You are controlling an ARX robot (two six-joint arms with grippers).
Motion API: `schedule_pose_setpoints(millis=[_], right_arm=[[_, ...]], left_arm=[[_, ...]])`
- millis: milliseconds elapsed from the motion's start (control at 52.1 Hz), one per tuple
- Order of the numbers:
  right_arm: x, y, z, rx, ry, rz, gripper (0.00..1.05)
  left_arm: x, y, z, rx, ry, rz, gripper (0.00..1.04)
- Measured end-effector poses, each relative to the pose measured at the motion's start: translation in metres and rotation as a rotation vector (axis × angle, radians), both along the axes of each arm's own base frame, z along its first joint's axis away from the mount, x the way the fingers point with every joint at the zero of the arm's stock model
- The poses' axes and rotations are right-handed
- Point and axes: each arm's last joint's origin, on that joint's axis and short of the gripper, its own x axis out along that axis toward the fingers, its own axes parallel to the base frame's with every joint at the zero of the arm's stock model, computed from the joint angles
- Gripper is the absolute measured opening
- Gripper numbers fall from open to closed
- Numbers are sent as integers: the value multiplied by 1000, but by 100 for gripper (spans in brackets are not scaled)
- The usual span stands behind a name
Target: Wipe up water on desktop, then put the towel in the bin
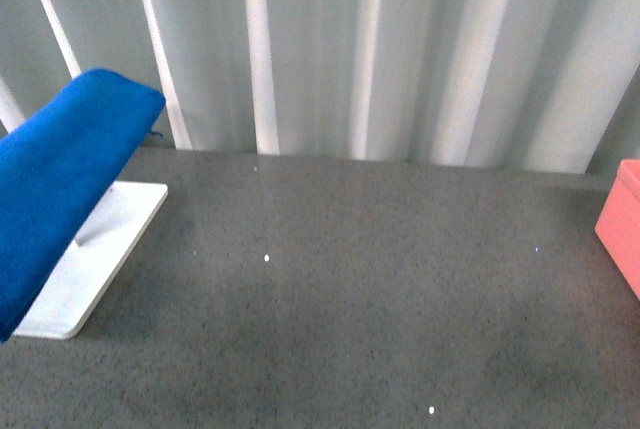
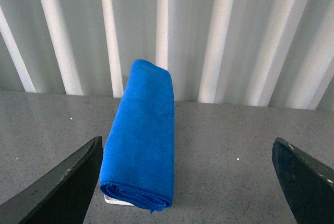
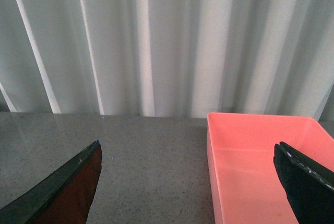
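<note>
A large bright blue microfibre towel (image 1: 60, 179), folded into a long strip, sits at the far left of the dark grey speckled stone-look desktop (image 1: 350, 299). It is raised above a flat white base plate (image 1: 100, 259), apparently draped over a support that the cloth hides. The salmon-pink straight-sided plastic bin (image 1: 622, 224) stands at the right edge, well apart from the towel, its top open. Behind runs a pale ribbed wall (image 1: 400, 49). Left gripper (image 2: 187, 143) faces the towel, fingers spread wide and released; the right gripper (image 3: 187, 144) is likewise spread beside the bin.
</note>
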Motion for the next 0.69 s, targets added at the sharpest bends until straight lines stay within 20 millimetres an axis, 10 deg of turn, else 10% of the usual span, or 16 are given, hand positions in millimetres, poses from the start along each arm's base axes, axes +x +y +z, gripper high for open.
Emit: schedule_pose_setpoints(millis=[692], right_arm=[[0,0,0,0,0,0,98]], left_arm=[[0,0,0,0,0,0,98]])
